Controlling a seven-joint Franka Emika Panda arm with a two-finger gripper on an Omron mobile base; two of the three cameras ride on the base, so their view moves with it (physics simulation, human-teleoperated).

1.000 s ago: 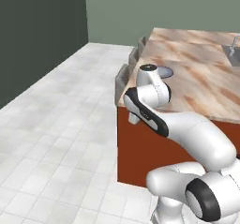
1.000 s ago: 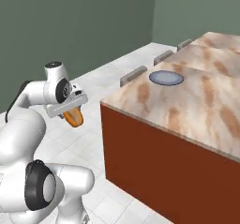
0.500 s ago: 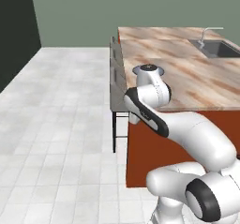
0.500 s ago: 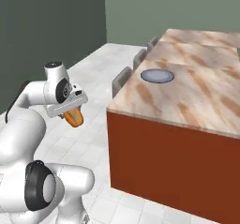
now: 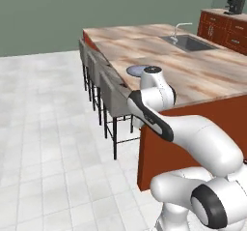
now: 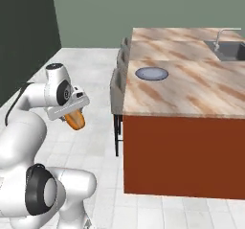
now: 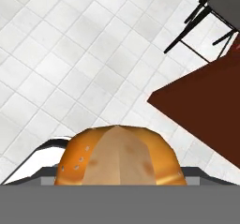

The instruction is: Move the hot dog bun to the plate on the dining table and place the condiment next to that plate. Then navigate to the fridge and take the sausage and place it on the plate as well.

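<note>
My gripper (image 6: 72, 110) is shut on the hot dog bun (image 6: 75, 120), a golden-orange roll held out over the tiled floor to the left of the dining table (image 6: 191, 96). In the hand view the hot dog bun (image 7: 119, 155) bulges between the jaws, with white tiles below it. The blue-grey plate (image 6: 151, 74) lies flat on the marble top near the table's left edge. From the left base view the plate (image 5: 136, 70) peeks out just behind my arm. The condiment, the fridge and the sausage are out of view.
Grey stools (image 5: 108, 92) line the island's left side, and the stools (image 6: 117, 86) stand between my hand and the plate. A sink with a faucet (image 5: 188, 42) is set in the far top. Red-brown cabinets with a coffee machine (image 5: 235, 5) stand behind. Open tiled floor (image 5: 43, 128) stretches left.
The whole scene has swung in both base views, so the base has moved around the island's corner. The plate and stools now sit more centrally. The bun stays gripped.
</note>
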